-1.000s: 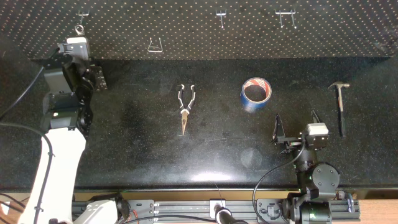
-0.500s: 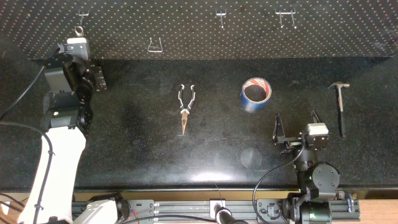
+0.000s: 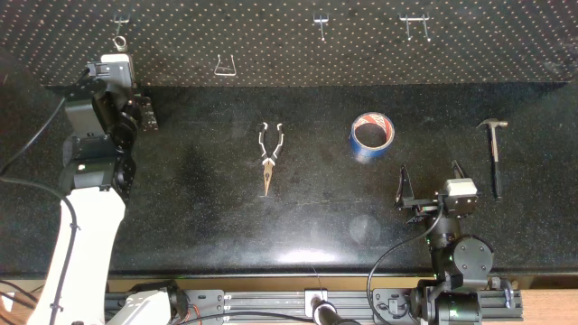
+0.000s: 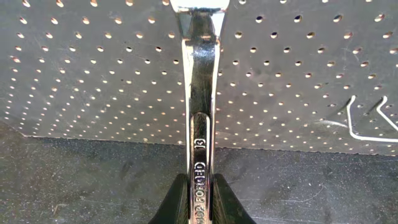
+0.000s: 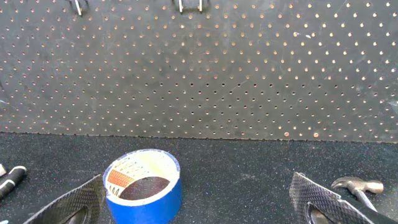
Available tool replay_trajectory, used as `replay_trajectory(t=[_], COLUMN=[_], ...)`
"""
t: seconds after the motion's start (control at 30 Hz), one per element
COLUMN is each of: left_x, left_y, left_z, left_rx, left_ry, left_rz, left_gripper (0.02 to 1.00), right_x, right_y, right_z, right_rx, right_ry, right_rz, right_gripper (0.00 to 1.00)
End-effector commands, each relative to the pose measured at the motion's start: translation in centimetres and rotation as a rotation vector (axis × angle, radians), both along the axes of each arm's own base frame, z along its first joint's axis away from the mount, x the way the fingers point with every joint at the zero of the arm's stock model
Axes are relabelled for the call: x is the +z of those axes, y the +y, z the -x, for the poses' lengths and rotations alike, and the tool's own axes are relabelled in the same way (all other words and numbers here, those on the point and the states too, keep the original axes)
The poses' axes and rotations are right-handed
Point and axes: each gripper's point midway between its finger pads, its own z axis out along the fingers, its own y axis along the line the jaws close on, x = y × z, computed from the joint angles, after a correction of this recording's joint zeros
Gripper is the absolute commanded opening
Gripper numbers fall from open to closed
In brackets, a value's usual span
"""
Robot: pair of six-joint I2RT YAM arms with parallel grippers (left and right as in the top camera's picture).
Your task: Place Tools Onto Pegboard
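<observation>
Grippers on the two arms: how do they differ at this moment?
The left gripper is shut on a wrench, while the right gripper is open and holds nothing. The left gripper is up at the pegboard, near its left end, while the right gripper sits back by its own base, facing the blue tape roll on the table. Both have two dark fingers.

We're getting even, moderately bright light from above, no hard shadows. The black tabletop is throwing soft glare patches near its front edge in the top view. The wrench is catching a blown-out highlight at its head against the pegboard. The tape roll is casting only a faint shadow.
</observation>
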Motion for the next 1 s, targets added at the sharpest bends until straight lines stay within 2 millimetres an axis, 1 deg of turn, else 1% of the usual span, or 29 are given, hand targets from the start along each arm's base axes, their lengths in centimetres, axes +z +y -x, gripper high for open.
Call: replay_trajectory(t=[0.03,0.23,0.33,0.57,0.67,0.77,0.87,1.0], left_x=[2.9,3.0,2.9,1.8,1.7,1.7,1.3,0.8], left_y=[0.5,1.9,1.9,1.9,1.9,2.0,2.1,2.1], left_z=[-0.2,0.1,0.1,-0.1,-0.2,-0.5,-1.0,-1.3], left_rx=[0.03,0.102,0.105,0.107,0.106,0.107,0.106,0.111], left_ry=[-0.07,-0.065,-0.062,-0.032,-0.032,-0.037,-0.039,-0.031], left_rz=[-0.013,-0.054,-0.055,-0.05,-0.049,-0.051,-0.05,-0.041], left_gripper=[0.029,0.029,0.029,0.029,0.029,0.029,0.029,0.029], right_x=[-0.1,-0.1,-0.1,-0.1,-0.1,-0.1,-0.1,-0.1], right_y=[0.3,0.3,0.3,0.3,0.3,0.3,0.3,0.3], right_z=[0.0,0.0,0.0,0.0,0.0,0.0,0.0,0.0], right_rx=[0.014,0.014,0.014,0.014,0.014,0.014,0.014,0.014], right_ry=[-0.002,-0.002,-0.002,-0.002,-0.002,-0.002,-0.002,-0.002], right_rz=[-0.012,-0.012,-0.012,-0.012,-0.012,-0.012,-0.012,-0.012], right_gripper=[0.976,0.976,0.976,0.976,0.976,0.976,0.976,0.976])
